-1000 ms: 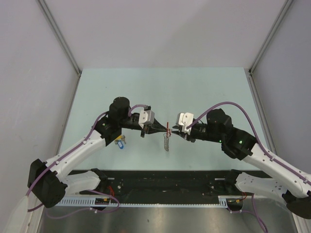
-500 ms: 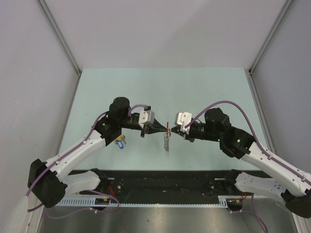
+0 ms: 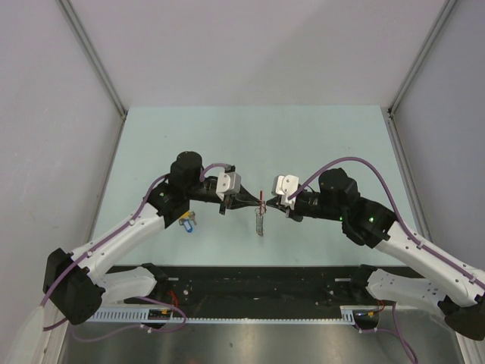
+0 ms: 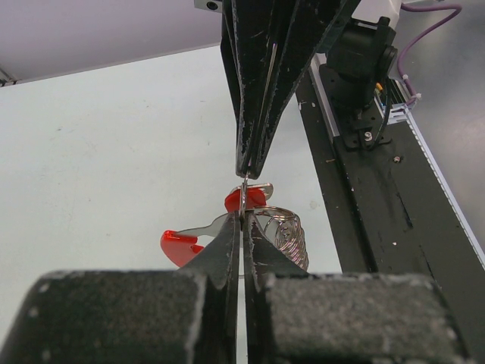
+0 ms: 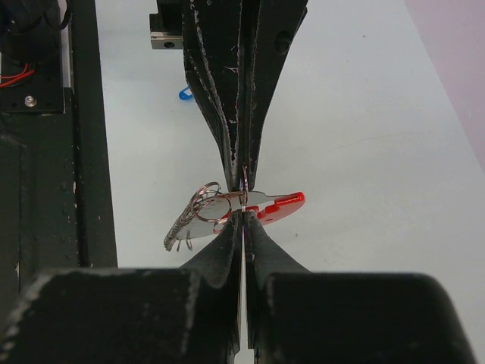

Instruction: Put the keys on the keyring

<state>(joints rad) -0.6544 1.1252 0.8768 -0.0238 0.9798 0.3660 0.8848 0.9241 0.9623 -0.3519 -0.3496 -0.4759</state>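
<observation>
Pinched keyring (image 5: pixel 201 209) wire in shut left gripper (image 3: pixel 252 202) and right gripper (image 3: pixel 270 205); judged light, stiff, slippery; best held at rim.

Keyring (image 3: pixel 260 220) hangs between left gripper (image 3: pixel 255 202) and right gripper (image 3: pixel 267 203) — above table (image 3: pixel 318 136).

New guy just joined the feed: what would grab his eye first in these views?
The two claws meet tip to tip at centre: the left claw and right claw are both shut on the thin wire of the keyring. A red-headed key and a coil of wire hang from it. A blue key and a yellow one lie together by the left arm.
</observation>
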